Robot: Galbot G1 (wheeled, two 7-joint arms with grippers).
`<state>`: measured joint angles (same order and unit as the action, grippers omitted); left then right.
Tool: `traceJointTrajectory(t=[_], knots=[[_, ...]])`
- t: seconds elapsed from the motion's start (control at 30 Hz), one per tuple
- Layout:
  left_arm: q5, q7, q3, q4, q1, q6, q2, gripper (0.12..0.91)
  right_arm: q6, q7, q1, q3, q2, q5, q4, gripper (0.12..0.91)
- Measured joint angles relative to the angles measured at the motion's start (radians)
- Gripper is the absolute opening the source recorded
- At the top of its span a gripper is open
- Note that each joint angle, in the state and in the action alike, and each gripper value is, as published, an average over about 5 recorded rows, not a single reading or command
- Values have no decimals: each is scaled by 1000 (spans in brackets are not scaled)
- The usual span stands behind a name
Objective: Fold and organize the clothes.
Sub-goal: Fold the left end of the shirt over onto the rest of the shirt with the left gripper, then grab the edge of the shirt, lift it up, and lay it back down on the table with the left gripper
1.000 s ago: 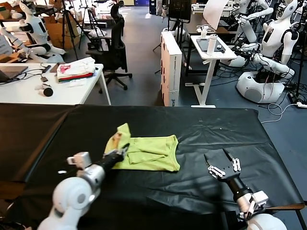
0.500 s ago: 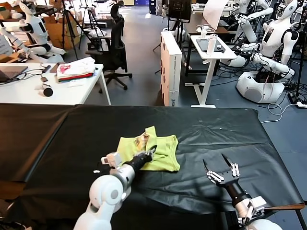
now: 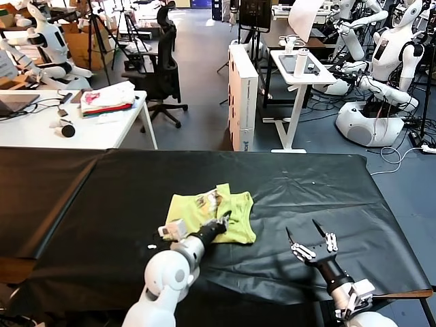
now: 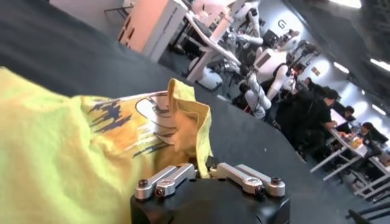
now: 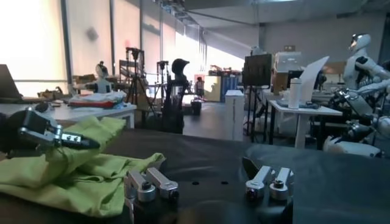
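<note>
A: So where is the lime-yellow T-shirt [image 3: 216,214] lying?

B: On the black table [image 3: 340,184], a little left of the middle, partly folded into a rumpled block. A flap near its far edge is turned over, so the white printed patch [image 3: 206,200] faces up.

A: And the left gripper [image 3: 222,219]?

B: It is just right of the middle of the shirt, over the cloth, with the arm reaching in from the near left. In the left wrist view a raised fold of yellow fabric [image 4: 194,125] stands right at the gap between the fingers, with the print just beyond it. Whether the jaws are pinching that fold or have let it go, I cannot tell.

A: Does the right wrist view help?

B: Not much. It shows the left gripper [image 5: 67,141] from the side, held up above the table, its tips close together against the cloth, but the grip itself stays hidden.

A: What about the right gripper [image 3: 312,235]?

B: It hovers over bare black tabletop to the right of the shirt, well apart from it, fingers spread wide and holding nothing. Its own camera shows both fingers [image 5: 151,182] splayed with only table between them.

A: Anything else around?

B: Beyond the table, on the far left, a white desk [image 3: 82,133] carries a white, pink and red stack of folded cloth [image 3: 107,100]. A black office chair [image 3: 162,65] stands near it, and other white robots [image 3: 381,75] are parked at the far right
</note>
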<state>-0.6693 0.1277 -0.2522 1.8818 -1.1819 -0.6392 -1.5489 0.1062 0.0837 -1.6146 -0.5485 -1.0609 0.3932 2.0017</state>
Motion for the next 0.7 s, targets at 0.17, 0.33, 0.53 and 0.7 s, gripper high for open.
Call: traceJointTrajectory(t=[0.17, 0.33, 0.53, 0.7], knots=[[27, 4, 20, 1, -13, 6, -34, 626, 2, 2, 16, 15, 12, -6, -9, 907], [37, 6, 33, 1, -15, 14, -60, 863, 4, 5, 41, 37, 24, -22, -22, 907], [20, 6, 40, 18, -29, 16, -60, 906, -4, 18, 73, 71, 49, -47, -27, 907], [62, -22, 8, 86, -37, 55, -60, 907, -8, 62, 97, 101, 87, -68, -29, 907]])
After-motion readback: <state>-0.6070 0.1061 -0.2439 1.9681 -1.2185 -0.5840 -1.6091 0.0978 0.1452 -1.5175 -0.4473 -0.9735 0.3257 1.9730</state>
